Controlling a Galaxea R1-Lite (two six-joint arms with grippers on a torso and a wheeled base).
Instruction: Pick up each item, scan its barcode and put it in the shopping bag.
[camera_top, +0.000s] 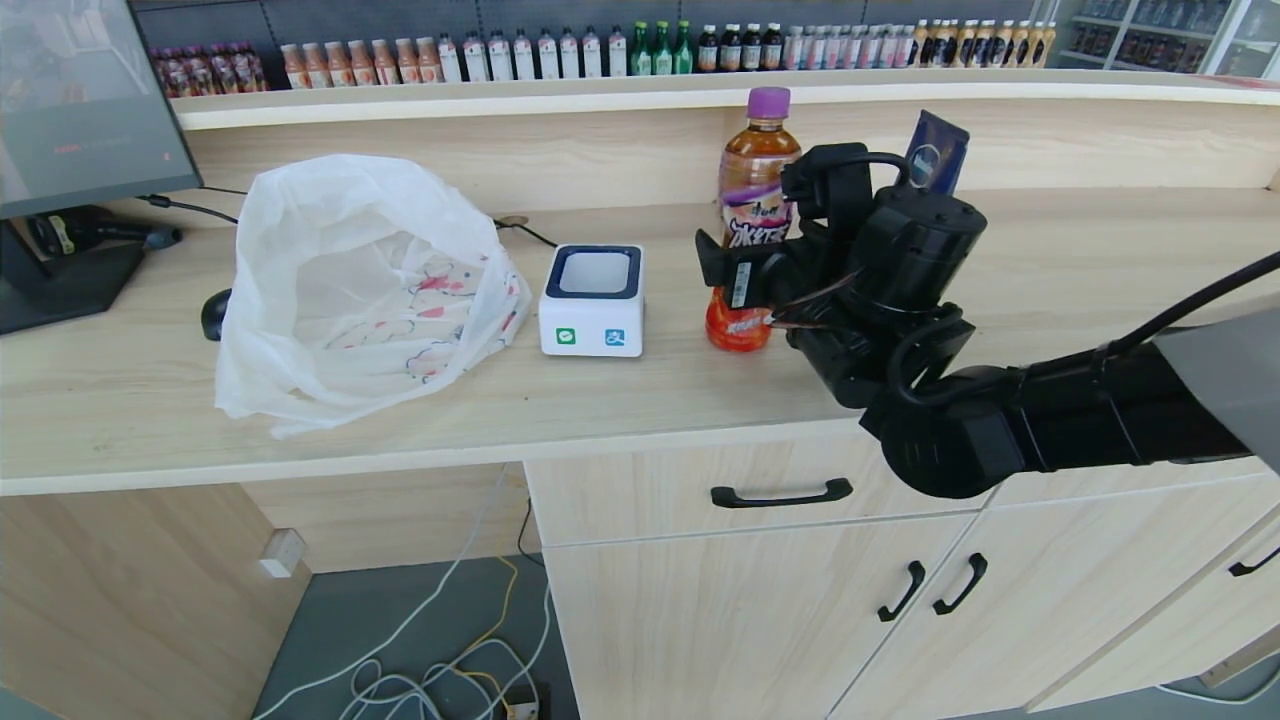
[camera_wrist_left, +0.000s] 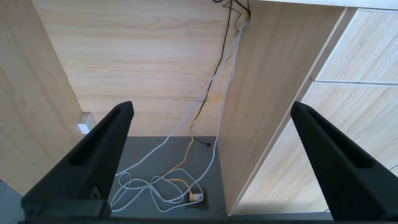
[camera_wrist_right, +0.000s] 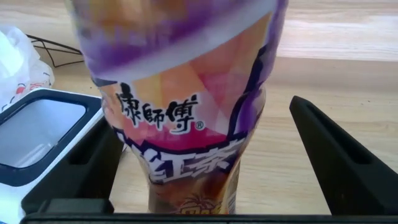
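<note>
The purple-capped orange drink bottle (camera_top: 752, 220) stands on the pale wooden worktop (camera_top: 650, 400) just right of the white box scanner (camera_top: 592, 300). It sits between the right gripper's (camera_wrist_right: 205, 155) jaws, which are apart, so I judge it neither scanned nor bagged. A dark blue packet (camera_top: 937, 152) waits farther right of the scanner, the white plastic shopping bag (camera_top: 350, 290) gapes to its left, and the left gripper (camera_wrist_left: 211, 162) hangs well below, jaws apart.

Matte black right arm (camera_top: 1050, 425), looped cables (camera_top: 925, 352), wedge-fingered black right gripper (camera_top: 745, 285).
</note>
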